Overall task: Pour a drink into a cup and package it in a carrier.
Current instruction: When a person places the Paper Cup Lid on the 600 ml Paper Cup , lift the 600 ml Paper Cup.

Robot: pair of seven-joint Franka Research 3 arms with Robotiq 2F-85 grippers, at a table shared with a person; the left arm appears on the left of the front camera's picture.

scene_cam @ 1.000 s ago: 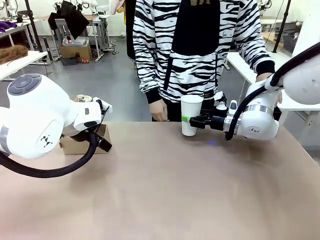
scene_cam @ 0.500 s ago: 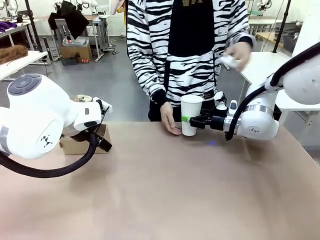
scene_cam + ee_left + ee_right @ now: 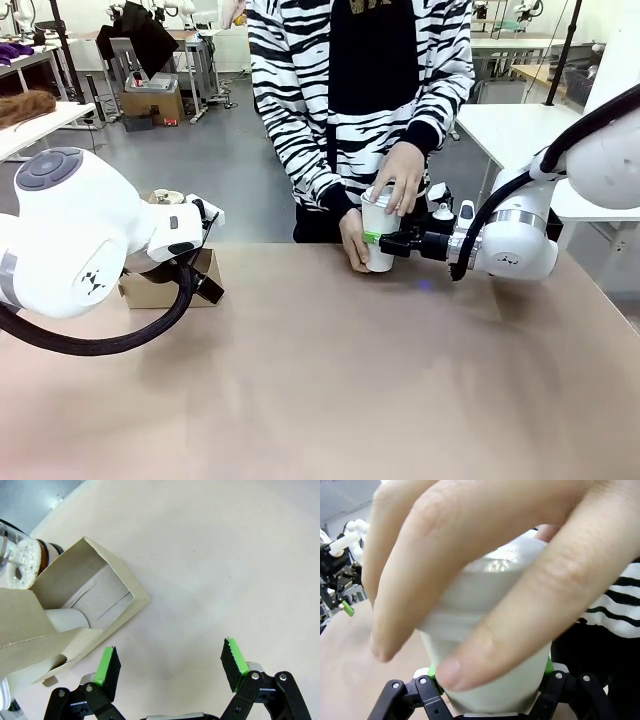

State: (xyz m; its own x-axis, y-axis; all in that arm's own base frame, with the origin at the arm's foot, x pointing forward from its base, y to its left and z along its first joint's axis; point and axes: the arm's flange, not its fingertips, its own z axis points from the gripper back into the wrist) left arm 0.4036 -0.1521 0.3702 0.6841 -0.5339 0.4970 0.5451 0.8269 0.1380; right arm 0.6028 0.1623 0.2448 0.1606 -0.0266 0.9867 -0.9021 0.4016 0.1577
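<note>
The white paper cup (image 3: 379, 240) stands upright at the table's far edge, with my right gripper (image 3: 376, 238) shut on its side. One hand of the person (image 3: 402, 178) presses a white lid (image 3: 512, 560) onto its rim, and the other hand (image 3: 352, 246) holds its base. In the right wrist view the cup (image 3: 492, 682) sits between my green pads, with fingers draped over it. The brown cardboard carrier (image 3: 160, 288) (image 3: 82, 587) lies at the far left. My left gripper (image 3: 170, 652) hangs open just beside it, holding nothing. The drink is hidden.
A glass carafe top (image 3: 20, 562) shows just beyond the carrier. A white rounded thing (image 3: 67, 620) sits in one carrier slot. The person in a striped top (image 3: 350, 90) stands at the far edge. Bare tan table (image 3: 330, 380) spreads across the middle and front.
The person's hand brought a lid from the right and set it on the cup. The other hand moved in to the cup's base. Both arms stayed still.
</note>
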